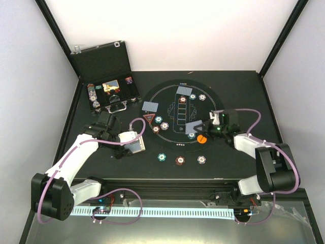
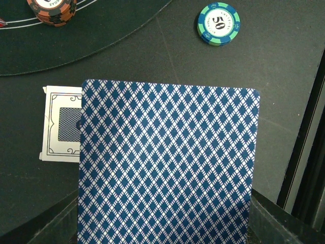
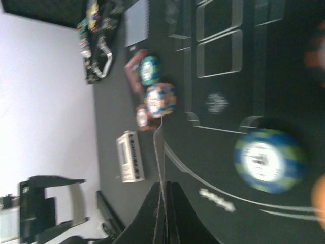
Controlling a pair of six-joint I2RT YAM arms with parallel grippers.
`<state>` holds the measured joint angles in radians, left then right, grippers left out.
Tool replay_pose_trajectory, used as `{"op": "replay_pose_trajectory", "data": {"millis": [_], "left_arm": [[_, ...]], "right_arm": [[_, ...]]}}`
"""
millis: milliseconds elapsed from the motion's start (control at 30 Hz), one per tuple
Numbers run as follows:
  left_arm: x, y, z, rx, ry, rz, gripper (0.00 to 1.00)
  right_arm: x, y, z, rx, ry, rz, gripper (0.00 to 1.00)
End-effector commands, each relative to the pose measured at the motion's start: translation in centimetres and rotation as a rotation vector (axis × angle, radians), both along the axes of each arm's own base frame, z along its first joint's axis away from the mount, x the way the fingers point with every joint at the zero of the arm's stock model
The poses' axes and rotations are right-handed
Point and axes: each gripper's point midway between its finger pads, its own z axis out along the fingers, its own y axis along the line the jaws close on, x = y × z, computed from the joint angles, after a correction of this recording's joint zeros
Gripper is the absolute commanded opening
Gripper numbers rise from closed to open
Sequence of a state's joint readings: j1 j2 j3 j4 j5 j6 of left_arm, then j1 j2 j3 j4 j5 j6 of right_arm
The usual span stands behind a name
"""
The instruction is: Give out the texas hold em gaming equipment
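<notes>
Left pincer [image 1: 133, 143] fairly wide, clamped on a blue-backed card [image 2: 167, 162] held off the mat's left edge, over a white-bordered card or box [image 2: 61, 124] lying on the counter [image 1: 238, 91]. Right pincer [image 3: 163, 203] fully closed on a second card [image 1: 193, 127], seen edge-on from its wrist, low over the right side of the round black mat [image 1: 216, 104].

Black case [image 1: 101, 58] open at back left, lid up. Inside are loose chips at the left end, a yellowish item in the middle and something dark at the right; too small to name.

On the mat:
- Two face-down cards [image 1: 151, 106] [image 1: 185, 90].
- Red triangle marker [image 1: 149, 118].
- Teal chip [image 1: 159, 120] and brown chip [image 1: 156, 129] just beside the marker.
- Orange disc [image 1: 201, 138] near the right pincer.
- Row of teal, brown and grey chips [image 1: 179, 160] along the near edge.

Counter is black, with white walls and black frame posts around it.
</notes>
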<state>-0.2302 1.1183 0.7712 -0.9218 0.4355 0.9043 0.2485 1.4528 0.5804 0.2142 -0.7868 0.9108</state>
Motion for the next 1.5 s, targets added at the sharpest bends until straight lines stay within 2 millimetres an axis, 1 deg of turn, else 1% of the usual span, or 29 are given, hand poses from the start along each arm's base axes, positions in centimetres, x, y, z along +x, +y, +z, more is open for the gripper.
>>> {"op": "replay_pose_trajectory", "data": {"millis": [0,100,233,367,400,467,567,700,767,833,867,1000,1133,1200,1233,1333,1467], "left_arm": [[0.7,-0.4,1.5,-0.035,-0.048,-0.007,0.02],[0.8,-0.5,1.5,-0.038,-0.047,-0.006,0.02],[0.8,-0.5,1.6,-0.038,-0.046,-0.006,0.01],[0.7,-0.5,1.6,-0.036,-0.046,-0.007,0.01],[0.7,-0.4,1.6,-0.035,-0.046,-0.007,0.02],[0.7,-0.4,1.6,-0.034,-0.048,-0.008,0.02],[0.7,-0.5,1.6,-0.036,-0.049,-0.010,0.02],[0.7,-0.6,1.7,-0.042,-0.048,-0.009,0.01],[0.7,-0.5,1.6,-0.043,-0.045,-0.006,0.02],[0.7,-0.6,1.7,-0.044,-0.048,-0.007,0.02],[0.7,-0.6,1.7,-0.044,-0.048,-0.007,0.02],[0.8,-0.6,1.8,-0.044,-0.048,-0.005,0.01],[0.7,-0.6,2.0,-0.044,-0.049,-0.005,0.02],[0.7,-0.6,2.0,-0.043,-0.050,-0.006,0.01],[0.7,-0.5,1.9,-0.043,-0.051,-0.005,0.02],[0.8,-0.6,1.9,-0.044,-0.049,-0.004,0.02],[0.8,-0.7,2.0,-0.049,-0.046,-0.002,0.02]], "right_arm": [[-2.5,-4.5,-3.5,-0.131,0.075,-0.029,0.01],[-3.0,-5.8,-4.4,-0.168,0.096,-0.059,0.01],[-3.4,-6.4,-5.4,-0.202,0.119,-0.082,0.02],[-3.0,-7.6,-5.6,-0.293,0.118,-0.115,0.14],[-2.8,-8.2,-5.5,-0.330,0.111,-0.131,0.19],[-2.7,-9.0,-5.1,-0.388,0.107,-0.151,0.32],[-2.2,-9.9,-4.0,-0.442,0.082,-0.177,0.44],[-2.1,-10.0,-2.7,-0.457,0.057,-0.195,0.53],[-2.1,-9.5,-1.9,-0.472,0.038,-0.195,0.59],[-2.1,-8.4,-1.0,-0.465,0.011,-0.180,0.66],[-2.2,-7.5,-0.5,-0.449,0.000,-0.166,0.68],[-2.7,-3.3,1.3,-0.405,-0.043,-0.084,0.76],[-3.1,0.3,3.2,-0.384,-0.088,-0.024,0.80],[-3.7,3.0,4.4,-0.305,-0.106,0.038,0.81],[-4.1,4.7,5.2,-0.243,-0.128,0.081,0.83],[-6.1,9.5,6.5,-0.084,-0.125,0.212,0.86],[-8.4,15.1,6.6,0.027,-0.093,0.361,0.90]]}}
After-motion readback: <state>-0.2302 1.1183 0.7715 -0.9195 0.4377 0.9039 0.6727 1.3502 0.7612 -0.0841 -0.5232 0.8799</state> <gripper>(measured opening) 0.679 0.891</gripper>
